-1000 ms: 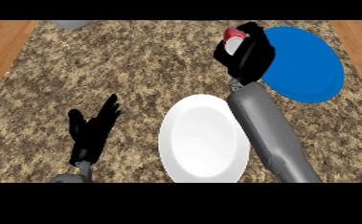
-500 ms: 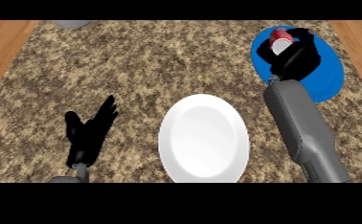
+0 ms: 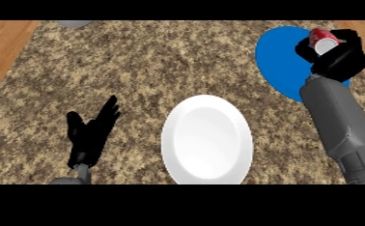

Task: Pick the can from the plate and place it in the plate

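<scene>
A speckled brown granite counter [image 3: 164, 70] fills the view, with wooden edging [image 3: 14, 41] at its left.

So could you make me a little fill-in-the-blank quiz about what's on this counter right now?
1. The red can is held by the robot's ____ hand.
2. The can is over the ____ plate.
3. The plate nearest the robot, with nothing on it, is ____.
4. The left hand rests with its fingers ____.

Missing words: right; blue; white; open
</scene>
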`<state>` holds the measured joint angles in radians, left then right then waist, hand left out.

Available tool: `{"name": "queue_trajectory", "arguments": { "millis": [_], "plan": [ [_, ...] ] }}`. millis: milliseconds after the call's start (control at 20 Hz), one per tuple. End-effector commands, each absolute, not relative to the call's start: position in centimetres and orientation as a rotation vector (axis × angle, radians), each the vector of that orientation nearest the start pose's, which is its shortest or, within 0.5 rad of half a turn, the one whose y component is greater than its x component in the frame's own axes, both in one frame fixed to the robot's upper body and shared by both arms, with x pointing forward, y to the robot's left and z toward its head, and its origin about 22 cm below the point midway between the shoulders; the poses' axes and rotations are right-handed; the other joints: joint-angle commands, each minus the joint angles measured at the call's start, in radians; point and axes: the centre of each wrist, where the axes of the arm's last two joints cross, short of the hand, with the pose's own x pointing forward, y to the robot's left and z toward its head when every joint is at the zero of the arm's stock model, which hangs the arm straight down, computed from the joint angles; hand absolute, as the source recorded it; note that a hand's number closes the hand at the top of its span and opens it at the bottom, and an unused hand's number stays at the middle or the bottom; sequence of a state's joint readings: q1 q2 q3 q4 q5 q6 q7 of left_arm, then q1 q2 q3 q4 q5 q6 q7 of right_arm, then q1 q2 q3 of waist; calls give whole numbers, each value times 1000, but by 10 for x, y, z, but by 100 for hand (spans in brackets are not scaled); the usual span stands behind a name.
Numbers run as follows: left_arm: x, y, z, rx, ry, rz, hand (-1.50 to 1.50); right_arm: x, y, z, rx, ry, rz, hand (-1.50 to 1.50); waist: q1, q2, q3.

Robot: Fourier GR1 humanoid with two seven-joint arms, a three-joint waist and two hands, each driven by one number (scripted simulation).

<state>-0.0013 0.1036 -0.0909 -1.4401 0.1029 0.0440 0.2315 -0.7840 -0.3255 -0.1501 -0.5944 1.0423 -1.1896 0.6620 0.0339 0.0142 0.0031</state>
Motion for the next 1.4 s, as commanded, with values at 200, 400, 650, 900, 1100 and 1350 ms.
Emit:
{"name": "queue_trajectory", "arguments": {
  "millis": [200, 400, 650, 900, 1100, 1350],
  "plan": [
    [243, 227, -30, -19, -1231, -69, 0, 401, -338, 26, -1488, -928, -223, -150, 29, 18, 3],
    [242, 228, -35, -38, -1212, -49, 0, 402, -343, 32, -1344, -1003, -188, -150, 21, 15, 4],
    [240, 218, -30, -40, -1226, -42, 0, 388, -357, 22, -1311, -1170, -271, -150, 19, 14, 7],
    [237, 227, -36, -17, -1210, -31, 0, 386, -358, 28, -1322, -1344, -468, -150, 10, 11, 6],
    [242, 235, -22, -21, -1210, -37, 0, 381, -382, 36, -1242, -1400, -585, -150, 3, 2, 3],
    [241, 242, -27, 1, -1199, -8, 0, 353, -414, 20, -1052, -1489, -593, -150, -22, -9, -1]
  ]
}}
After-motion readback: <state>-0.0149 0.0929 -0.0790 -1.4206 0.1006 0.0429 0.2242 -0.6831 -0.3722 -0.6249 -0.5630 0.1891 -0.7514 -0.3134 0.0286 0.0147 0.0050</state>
